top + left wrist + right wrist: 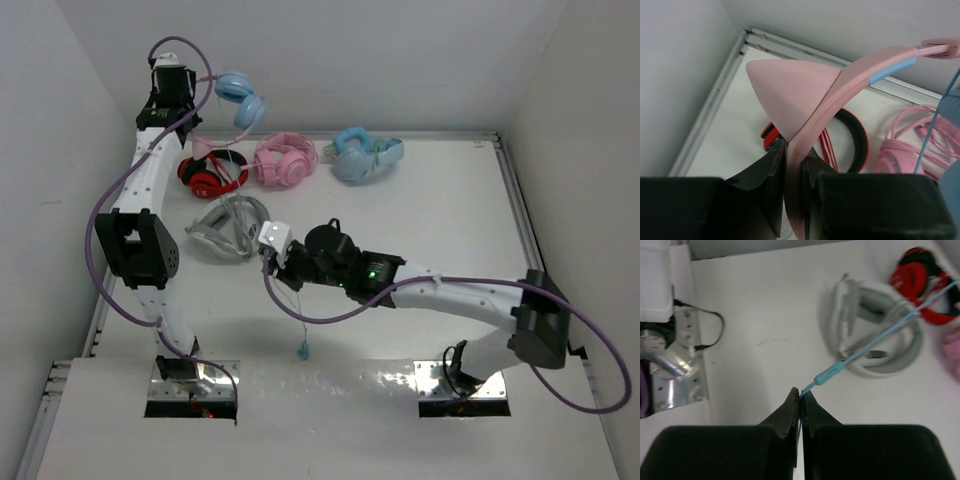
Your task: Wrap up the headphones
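The headphones hang in the air at the far left, their light blue earcups [240,98] near the back wall. My left gripper [190,124] is shut on the thin pink headband [840,90], just below its cat ear [790,90]; in the wrist view the left gripper [794,147] clamps the band from both sides. The thin teal cable [900,322] runs down to my right gripper [800,391], which is shut on it just behind the inline remote [829,374]. In the top view the right gripper [272,262] hovers mid-table, and the cable's loose end [302,350] dangles below it.
A red-and-black pair [212,175], an all-pink pair [285,162] and an all-light-blue pair [362,155] lie along the back of the table. A grey-white pair [228,228] lies under the stretched cable. Walls close in at left and back.
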Robot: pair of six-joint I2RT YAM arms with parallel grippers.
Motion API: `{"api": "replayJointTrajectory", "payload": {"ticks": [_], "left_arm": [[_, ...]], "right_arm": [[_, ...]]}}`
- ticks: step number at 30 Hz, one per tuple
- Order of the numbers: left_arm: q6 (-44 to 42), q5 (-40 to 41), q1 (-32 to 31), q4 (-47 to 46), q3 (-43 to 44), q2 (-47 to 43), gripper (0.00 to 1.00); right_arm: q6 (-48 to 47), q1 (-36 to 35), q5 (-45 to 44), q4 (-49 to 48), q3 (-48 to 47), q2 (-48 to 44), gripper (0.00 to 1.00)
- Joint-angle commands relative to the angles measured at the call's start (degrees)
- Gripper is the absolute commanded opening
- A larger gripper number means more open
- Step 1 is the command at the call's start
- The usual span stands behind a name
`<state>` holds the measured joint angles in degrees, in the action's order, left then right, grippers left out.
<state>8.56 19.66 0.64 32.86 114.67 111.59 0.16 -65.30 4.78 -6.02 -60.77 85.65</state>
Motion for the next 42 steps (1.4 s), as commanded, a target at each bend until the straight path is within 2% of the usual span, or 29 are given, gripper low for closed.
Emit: {"api": "replayJointTrajectory", "payload": {"ticks": [1,4,7,8,11,14,19,21,25,28,32,38,42], "left_arm": [[-6.08,7.75,-3.89,-13.52,1.17,-2.34,0.0],[-16.88,11.27,-8.7,-19.22,-6.35,-4.96,0.0],[-28.22,9.88,-14.24,-22.84,-13.66,-8.56,0.0],[-31.81,9.17,-15.49,-22.76,-15.51,-9.63,0.0],[-36.57,7.41,-19.88,-23.02,-22.28,-13.94,0.0],[-41.14,9.51,-25.32,-22.4,-27.38,-16.22,0.0],[-48.62,10.58,-31.31,-23.45,-36.6,-18.77,0.0],[-49.25,10.31,-33.07,-23.81,-39.33,-20.09,0.0],[-50.3,8.82,-35.27,-21.27,-41.45,-21.24,0.0],[-52.41,8.29,-38.52,-21.26,-45.67,-23.17,0.0],[-50.23,2.16,-40.72,-18.03,-47.26,-26.51,0.0],[-44.42,-5.85,-41.42,-7.05,-41.2,-28.44,0.0],[-44.06,-7.97,-43.0,-3.6,-40.32,-30.29,0.0]], "right_arm": [[-5.34,-0.44,-11.08,5.05,-1.36,-6.01,0.0],[-7.8,-0.27,-21.27,7.51,-3.38,-8.38,0.0],[-9.48,1.83,-29.89,7.08,-5.49,-10.4,0.0],[-9.57,4.54,-32.44,8.03,-6.28,-10.67,0.0],[-8.17,11.82,-33.69,8.14,-8.31,-12.08,0.0],[-8.86,17.55,-36.76,6.29,-7.61,-13.84,0.0],[-10.79,24.32,-40.35,3.3,-9.62,-14.63,0.0],[-11.59,26.44,-42.04,3.3,-10.59,-14.28,0.0],[-6.86,36.09,-36.52,5.4,-12.7,-13.93,0.0],[-6.58,39.88,-35.45,5.85,-16.03,-11.83,0.0],[-4.56,44.45,-31.86,9.0,-19.03,-8.83,0.0],[-2.89,46.23,-29.03,6.99,-15.35,-7.34,0.0],[-1.57,46.75,-28.16,6.29,-14.81,-6.11,0.0]]}}
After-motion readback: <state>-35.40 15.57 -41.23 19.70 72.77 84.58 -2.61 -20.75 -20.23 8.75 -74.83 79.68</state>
